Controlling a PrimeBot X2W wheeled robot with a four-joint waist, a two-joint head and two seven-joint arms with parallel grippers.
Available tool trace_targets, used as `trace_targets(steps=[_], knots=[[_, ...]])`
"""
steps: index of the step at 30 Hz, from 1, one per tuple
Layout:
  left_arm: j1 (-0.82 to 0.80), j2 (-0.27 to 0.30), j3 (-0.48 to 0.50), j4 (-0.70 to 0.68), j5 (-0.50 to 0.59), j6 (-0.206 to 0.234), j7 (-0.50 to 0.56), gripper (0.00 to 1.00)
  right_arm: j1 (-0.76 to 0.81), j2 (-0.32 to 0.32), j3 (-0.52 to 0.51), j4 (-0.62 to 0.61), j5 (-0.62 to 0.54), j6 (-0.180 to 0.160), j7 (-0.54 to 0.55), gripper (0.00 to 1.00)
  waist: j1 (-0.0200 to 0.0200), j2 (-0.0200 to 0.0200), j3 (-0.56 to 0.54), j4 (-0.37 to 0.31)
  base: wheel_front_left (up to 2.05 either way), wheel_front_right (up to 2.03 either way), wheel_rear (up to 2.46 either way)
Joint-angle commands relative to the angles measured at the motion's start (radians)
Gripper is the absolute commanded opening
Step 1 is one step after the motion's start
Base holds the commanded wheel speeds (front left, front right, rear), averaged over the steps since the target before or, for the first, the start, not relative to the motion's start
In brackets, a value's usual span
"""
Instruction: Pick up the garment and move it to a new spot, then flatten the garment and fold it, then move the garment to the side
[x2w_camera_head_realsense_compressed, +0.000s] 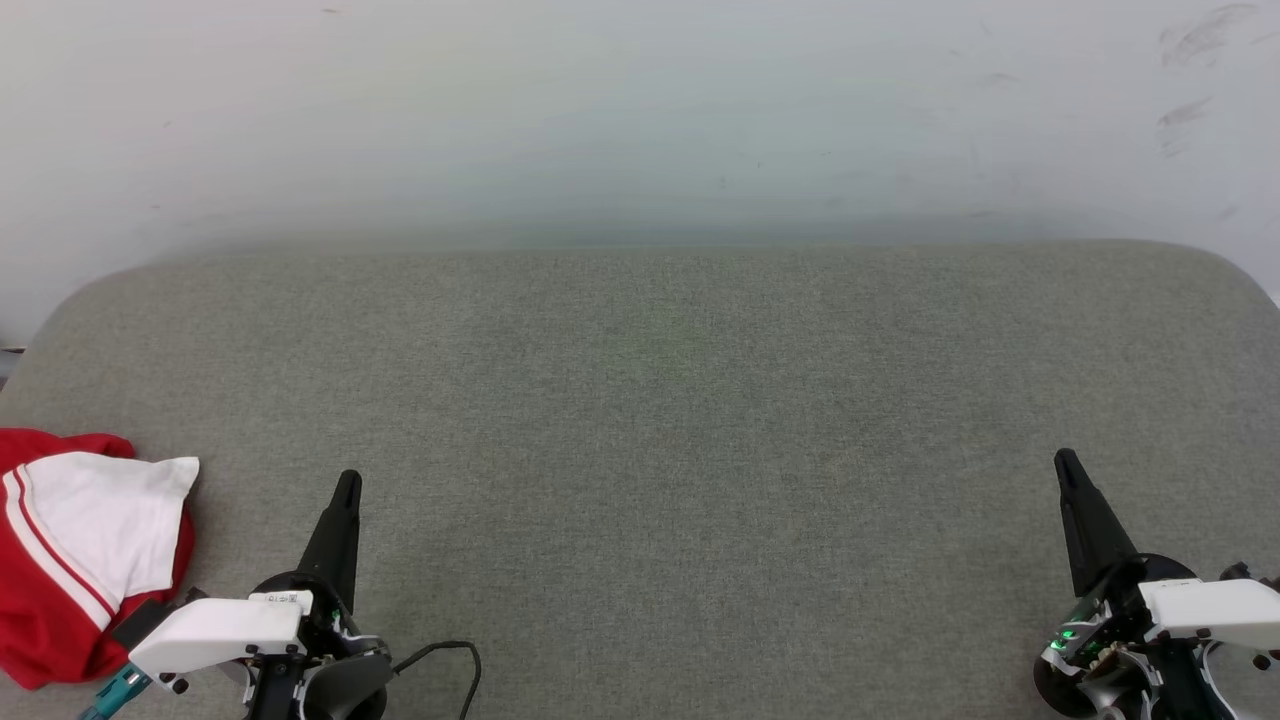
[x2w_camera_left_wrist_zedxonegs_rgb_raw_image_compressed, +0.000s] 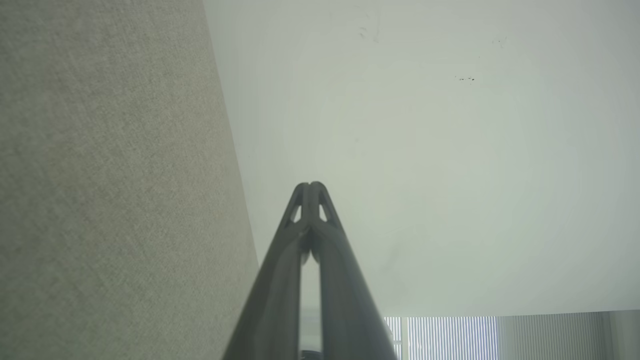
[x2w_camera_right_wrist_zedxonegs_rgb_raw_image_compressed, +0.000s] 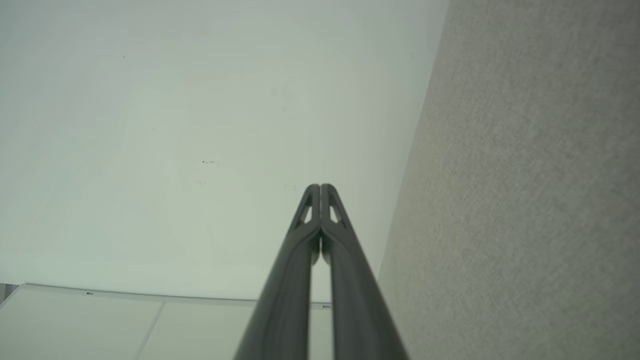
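The garment (x2w_camera_head_realsense_compressed: 70, 560) lies bunched at the lower left of the head view: red cloth with a white sleeve and red-and-white striped trim, partly cut off by the frame's left edge. My left gripper (x2w_camera_head_realsense_compressed: 347, 482) hovers just right of it, shut and empty, its forearm close beside the cloth. My right gripper (x2w_camera_head_realsense_compressed: 1066, 460) stands at the lower right, far from the garment, also shut with nothing in it. In the left wrist view the left gripper (x2w_camera_left_wrist_zedxonegs_rgb_raw_image_compressed: 310, 185) has its tips pressed together. In the right wrist view the right gripper (x2w_camera_right_wrist_zedxonegs_rgb_raw_image_compressed: 320, 186) is likewise shut.
A wide grey fabric surface (x2w_camera_head_realsense_compressed: 660, 400) with rounded far corners spreads before me, backed by a pale wall (x2w_camera_head_realsense_compressed: 640, 110). A black cable (x2w_camera_head_realsense_compressed: 450, 655) loops by the left arm's base. Vertical blinds (x2w_camera_left_wrist_zedxonegs_rgb_raw_image_compressed: 450, 337) show low in the left wrist view.
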Motion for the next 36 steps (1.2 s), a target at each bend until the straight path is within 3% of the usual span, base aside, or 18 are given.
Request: trace_targets(steps=[1, 30, 31, 36], knots=[[-0.005, -0.003, 0.003, -0.003, -0.002, -0.003, 0.002, 0.00, -0.012, 0.003, 0.000, 0.001, -0.005, -0.001, 0.001, 0.00, 0.0000, 0.0000, 0.000, 0.000, 0.00, 0.00, 0.00], [-0.005, -0.003, 0.003, -0.003, -0.002, -0.003, 0.002, 0.00, -0.012, 0.003, 0.000, 0.001, -0.005, -0.001, 0.000, 0.00, 0.0000, 0.0000, 0.000, 0.000, 0.00, 0.00, 0.00], [0.000, 0.000, -0.001, -0.001, 0.000, 0.000, 0.000, 1.00, 0.000, 0.000, 0.000, -0.001, 0.000, 0.000, -0.001, 1.00, 0.0000, 0.0000, 0.000, 0.000, 0.00, 0.00, 0.00], [0.009, -0.001, -0.023, 0.011, 0.002, 0.000, -0.015, 1.00, 0.017, 0.001, 0.007, 0.004, -0.004, 0.000, -0.013, 1.00, 0.0001, 0.0000, 0.001, 0.000, 0.00, 0.00, 0.00]])
